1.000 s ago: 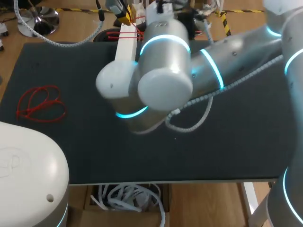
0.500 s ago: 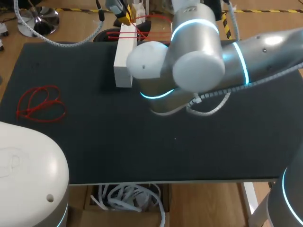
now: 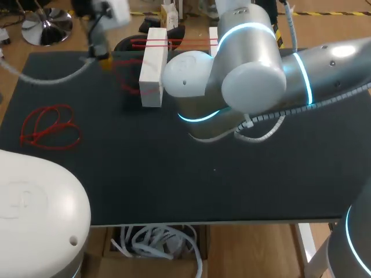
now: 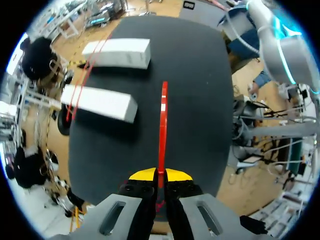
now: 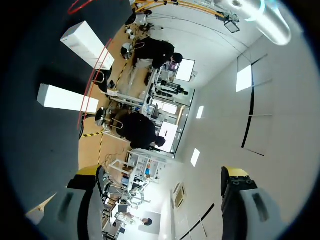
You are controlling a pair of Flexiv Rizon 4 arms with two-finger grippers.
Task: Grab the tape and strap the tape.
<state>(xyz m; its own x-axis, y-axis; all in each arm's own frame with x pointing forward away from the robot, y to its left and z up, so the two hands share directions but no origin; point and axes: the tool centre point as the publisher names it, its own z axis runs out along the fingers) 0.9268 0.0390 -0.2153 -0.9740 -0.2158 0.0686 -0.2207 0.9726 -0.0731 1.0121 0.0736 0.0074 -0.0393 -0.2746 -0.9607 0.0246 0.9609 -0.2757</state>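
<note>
Red tape (image 4: 163, 115) runs straight out from the left gripper (image 4: 160, 175), whose yellow tips are pinched together on the strand, its far part hanging free above the dark mat (image 4: 200, 100). Ahead of that gripper and off to one side lie two white blocks (image 4: 117, 52), side by side and apart, each lying flat; more of the tape crosses their far ends in thin red lines. From the head view the left gripper hangs over the mat's far left corner, blurred, and the tape can be faintly traced from it towards the nearer block, while two lines of it stretch across to the second block, which is mostly hidden behind the right arm (image 3: 249, 75). That arm reaches in past the middle and covers much of the mat's far side. The right gripper (image 5: 160, 175) is spread wide with nothing between its fingers, pointed out at the room with the blocks off to one side. A tangle of loose red loops (image 3: 49, 127) lies on the mat's left part, well apart from the blocks.
</note>
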